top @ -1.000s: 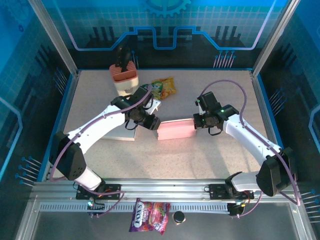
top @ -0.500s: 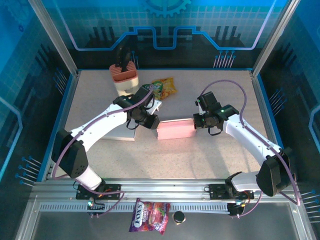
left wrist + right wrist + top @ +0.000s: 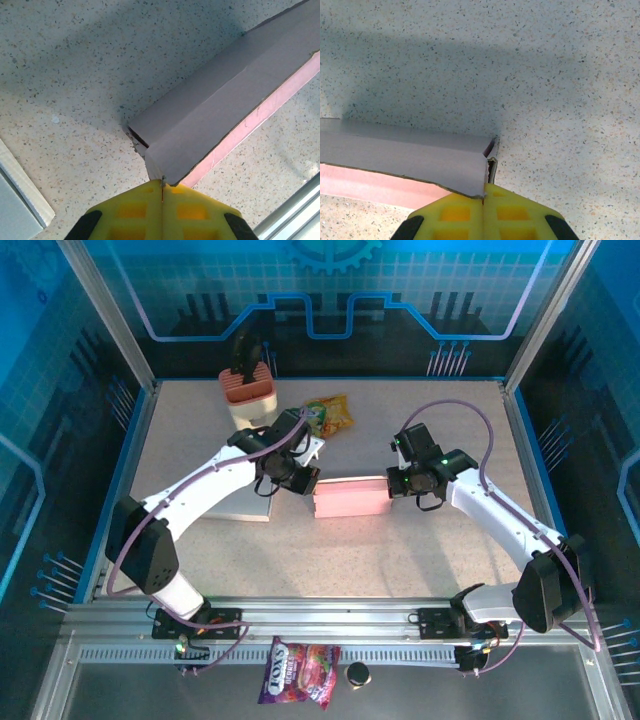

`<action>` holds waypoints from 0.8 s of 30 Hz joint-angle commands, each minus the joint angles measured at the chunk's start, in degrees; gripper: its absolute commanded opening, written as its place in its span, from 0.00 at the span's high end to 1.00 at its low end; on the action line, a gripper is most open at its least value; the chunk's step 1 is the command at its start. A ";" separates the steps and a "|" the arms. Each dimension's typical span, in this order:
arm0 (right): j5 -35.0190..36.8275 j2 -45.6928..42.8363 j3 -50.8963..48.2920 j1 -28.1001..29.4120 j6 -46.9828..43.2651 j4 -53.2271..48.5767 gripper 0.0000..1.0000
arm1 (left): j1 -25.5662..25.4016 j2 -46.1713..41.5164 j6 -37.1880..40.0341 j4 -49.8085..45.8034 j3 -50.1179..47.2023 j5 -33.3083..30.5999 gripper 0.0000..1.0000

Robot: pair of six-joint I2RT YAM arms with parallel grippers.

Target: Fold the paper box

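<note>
The pink paper box (image 3: 350,498) lies partly folded in the middle of the table. My left gripper (image 3: 308,484) is at its left end and my right gripper (image 3: 392,485) at its right end. In the left wrist view the box (image 3: 220,95) shows a grey inner face and a pink edge, and the yellow fingers of the left gripper (image 3: 162,186) are shut on its near corner. In the right wrist view the right gripper (image 3: 485,186) is shut on the end flap of the box (image 3: 405,155), which stretches off to the left.
A flat white sheet (image 3: 238,508) lies under the left arm. A pink and white container (image 3: 248,392) and a yellow snack bag (image 3: 330,415) sit at the back. Another snack bag (image 3: 300,672) and a small black cap (image 3: 357,673) lie in front of the rail.
The left gripper has closed onto the left end of the box and shifted slightly toward the back. The right gripper and the box have stayed put.
</note>
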 commanded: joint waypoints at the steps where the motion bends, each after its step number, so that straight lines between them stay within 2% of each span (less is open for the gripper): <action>1: -0.65 0.14 -0.95 0.94 1.26 -1.86 1.00 | -0.44 1.09 -3.88 -2.00 2.59 2.82 0.99; 11: -0.07 0.24 -1.53 1.59 2.46 -1.24 1.00 | -0.47 2.76 -15.96 -5.99 5.40 5.53 1.00; 24: 0.36 0.02 -2.01 2.08 2.81 -1.03 1.00 | 0.15 5.62 -22.29 -8.50 9.10 9.63 1.00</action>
